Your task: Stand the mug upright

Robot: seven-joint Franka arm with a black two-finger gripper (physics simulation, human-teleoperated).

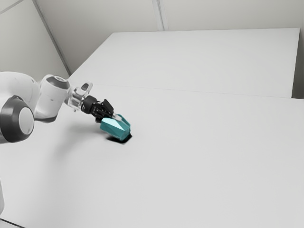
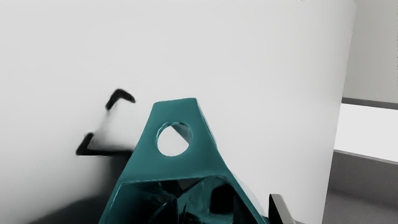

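In the exterior view we see the teal mug [image 1: 115, 128] left of centre, just below the gripper [image 1: 112, 113] and meeting its tip in the picture. The mug is tilted, with a dark shadow [image 1: 125, 140] at its lower edge. In the wrist view, its open mouth and its handle [image 2: 177, 168] with a round hole are turned to our camera. The table [image 1: 213, 156] is plain white and fills the middle and lower part of the exterior view; pale walls [image 1: 90, 19] stand at the top and upper left. We cannot tell how far the gripper is open, nor if it holds the mug firmly.
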